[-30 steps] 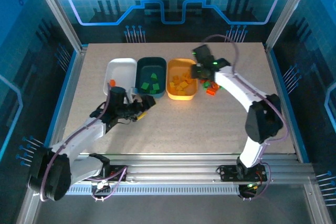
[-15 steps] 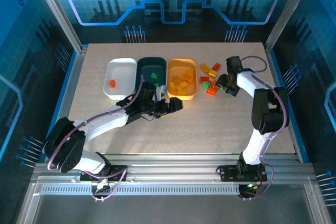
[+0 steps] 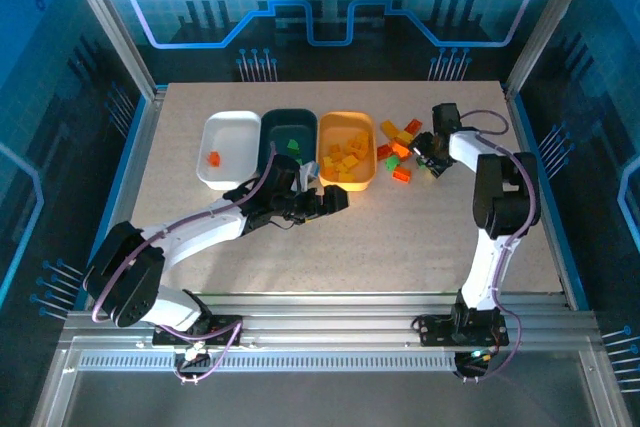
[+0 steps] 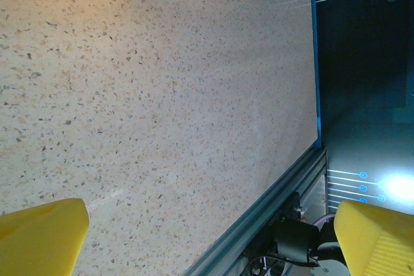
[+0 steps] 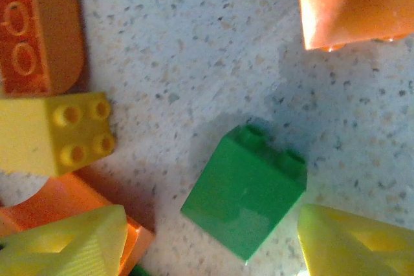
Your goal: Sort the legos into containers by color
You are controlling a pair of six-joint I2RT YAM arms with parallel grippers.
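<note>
Between the yellow fingertips [image 5: 65, 247] of the right gripper [image 5: 207, 244]: one small green plastic brick [image 5: 244, 192] lies flat on the speckled tabletop [image 5: 194, 43]; the jaws stand spread, clamping nothing
Brick's long axis: slanted across the line between those fingertips, studs at the far end; I'd judge a wrist twist is needed before closing
Neighbours: a yellow studded brick [image 5: 55, 134] and a round-ended red-orange brick [image 5: 39, 27] lie off to one side of the gripper, near the green one but apart from it
Nearer arm: the right, plainly; the left gripper [image 3: 335, 199] hovers spread and empty just before the shallow orange plastic tub [image 3: 345, 186]
Destination: likely the dark teal plastic tub [image 3: 288, 113], beyond the orange one from the right gripper; the white plastic tub [image 3: 230, 115] lies past that
Views: overhead gives the tubs' order; the right wrist camera gives the brick's slant, too small to read from above
</note>
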